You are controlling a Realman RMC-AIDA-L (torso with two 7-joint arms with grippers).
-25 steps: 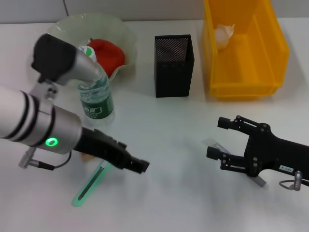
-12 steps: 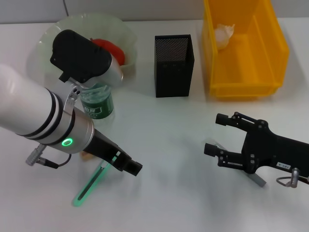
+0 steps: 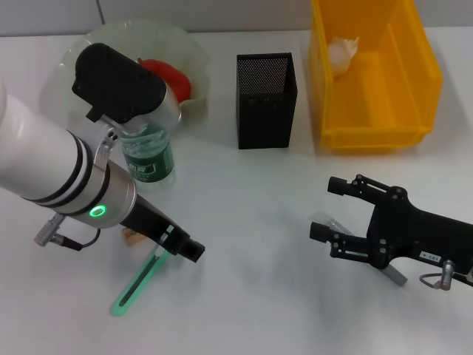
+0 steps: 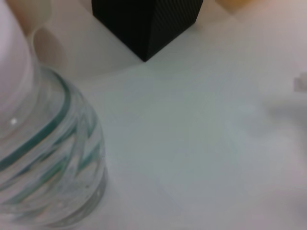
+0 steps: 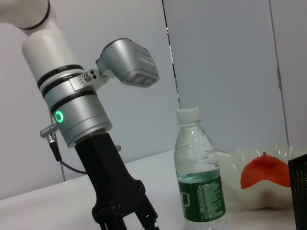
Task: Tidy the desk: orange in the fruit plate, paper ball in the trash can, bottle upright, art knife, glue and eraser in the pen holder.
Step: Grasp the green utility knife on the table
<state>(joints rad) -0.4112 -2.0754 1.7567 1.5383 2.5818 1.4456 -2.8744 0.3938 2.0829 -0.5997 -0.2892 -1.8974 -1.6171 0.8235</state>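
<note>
Pulled back toward the near left, my left gripper (image 3: 185, 251) has cleared the bottle (image 3: 148, 155), which stands upright just near of the fruit plate (image 3: 70, 55).

That gripper is open. My right gripper (image 3: 327, 209) hangs spread over a small clear item (image 3: 330, 222) on the near right, likely the glue. I should centre my left gripper over the art knife, drop straight, close gently. A green stick-like piece, probably the art knife (image 3: 137, 285), lies near left. The orange (image 3: 174, 78) sits in the plate, the paper ball (image 3: 344, 52) in the yellow trash can (image 3: 369, 137), and the pen holder (image 3: 266, 100) looks empty.
</note>
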